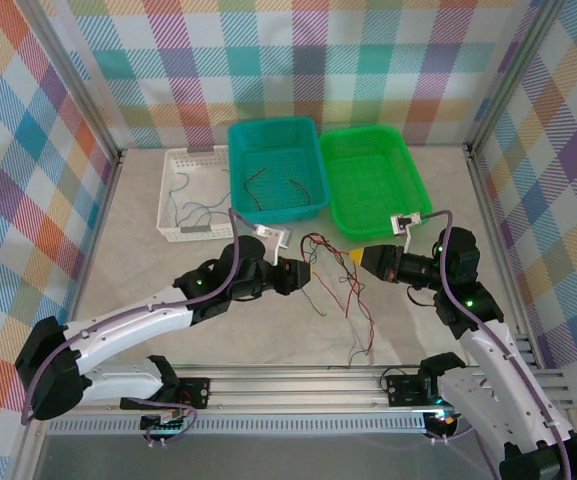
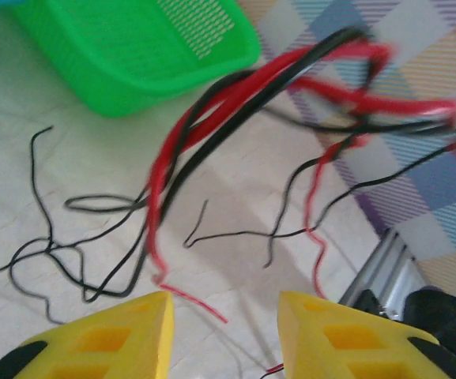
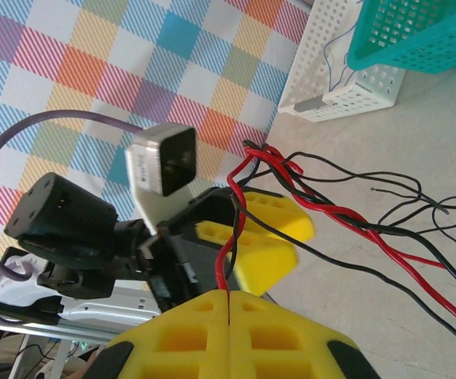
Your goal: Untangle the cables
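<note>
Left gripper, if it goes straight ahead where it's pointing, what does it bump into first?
Most likely the red and black cables hanging right in front of the left gripper. The green basket lies farther back, though depth is hard to judge here.

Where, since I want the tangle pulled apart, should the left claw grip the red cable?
Probably the stretch above its loose end, approached straight ahead: there the red cable hangs near-upright just beyond the open left claw.
</note>
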You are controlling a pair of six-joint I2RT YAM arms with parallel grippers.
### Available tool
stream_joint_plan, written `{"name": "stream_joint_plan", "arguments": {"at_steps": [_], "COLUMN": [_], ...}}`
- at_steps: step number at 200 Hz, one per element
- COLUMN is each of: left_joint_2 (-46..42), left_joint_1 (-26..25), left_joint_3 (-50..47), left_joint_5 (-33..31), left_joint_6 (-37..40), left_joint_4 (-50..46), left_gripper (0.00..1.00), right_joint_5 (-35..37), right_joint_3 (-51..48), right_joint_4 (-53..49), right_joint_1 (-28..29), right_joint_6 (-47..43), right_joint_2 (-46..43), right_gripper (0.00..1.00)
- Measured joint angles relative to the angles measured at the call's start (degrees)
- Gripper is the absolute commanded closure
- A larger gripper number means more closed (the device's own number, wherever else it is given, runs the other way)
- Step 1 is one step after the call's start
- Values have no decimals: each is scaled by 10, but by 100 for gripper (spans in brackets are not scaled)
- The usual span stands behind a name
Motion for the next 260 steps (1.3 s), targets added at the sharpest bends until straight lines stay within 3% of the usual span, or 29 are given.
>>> {"name": "stream_joint_plan", "arguments": {"at_steps": [47, 124, 172, 260], "left_joint_2": [10, 57, 72, 33], "left_joint_1": [-2, -13, -14, -14], "left_joint_3": [16, 69, 90, 78], "left_joint_5": [-9, -111, -141, -159], "left_joint_6": [-2, 4, -5, -6], "left_joint_4": [-28, -137, -148, -149], "left_gripper": [62, 68, 100, 100], "right_joint_5": [-1, -1, -1, 21], "right_joint_3": [1, 8, 8, 8], "right_joint_4": [0, -1, -1, -26], "right_joint_1": [4, 10, 17, 18], "right_joint_6": [0, 2, 2, -2], "right_joint_2": [-2, -8, -10, -28], "right_gripper": [100, 100, 100, 100]}}
